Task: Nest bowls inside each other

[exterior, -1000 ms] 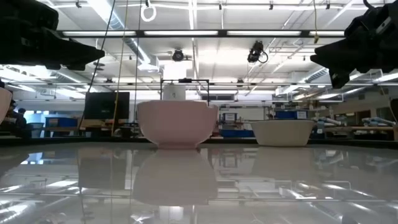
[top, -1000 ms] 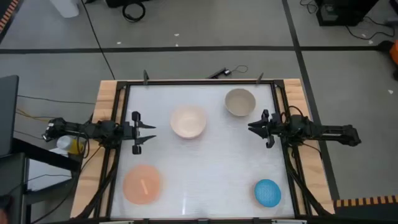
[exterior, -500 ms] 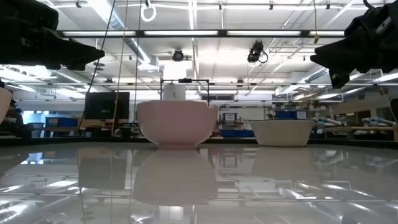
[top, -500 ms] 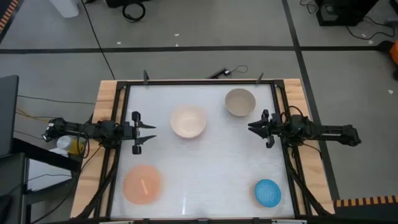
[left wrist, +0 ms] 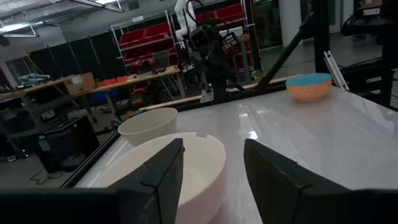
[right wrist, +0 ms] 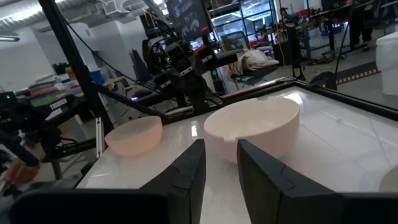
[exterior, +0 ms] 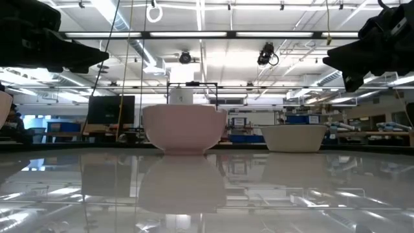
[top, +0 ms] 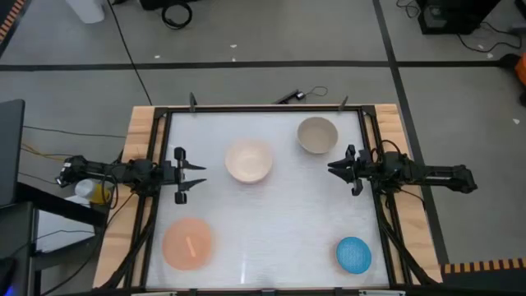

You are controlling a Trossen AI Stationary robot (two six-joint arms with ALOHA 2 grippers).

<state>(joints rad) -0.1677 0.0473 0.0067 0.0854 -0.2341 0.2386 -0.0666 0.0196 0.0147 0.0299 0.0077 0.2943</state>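
Observation:
Four bowls stand apart on their bases on the white table. The cream-white bowl (top: 248, 161) is in the far middle and the grey-beige bowl (top: 316, 135) at the far right. The peach-orange bowl (top: 188, 243) is near left, the blue bowl (top: 353, 255) near right. My left gripper (top: 197, 175) hovers open at the left edge, pointing level at the cream-white bowl (left wrist: 202, 163). My right gripper (top: 331, 168) hovers at the right edge with a narrow gap between its fingers (right wrist: 221, 144), facing the same bowl (right wrist: 255, 127). Neither holds anything.
A black frame (top: 263, 108) and wooden borders (top: 136, 140) edge the table. Free room lies in the table's middle and near middle, between the bowls. In the low view the cream-white bowl (exterior: 183, 128) and the grey-beige bowl (exterior: 294, 137) stand before the workshop background.

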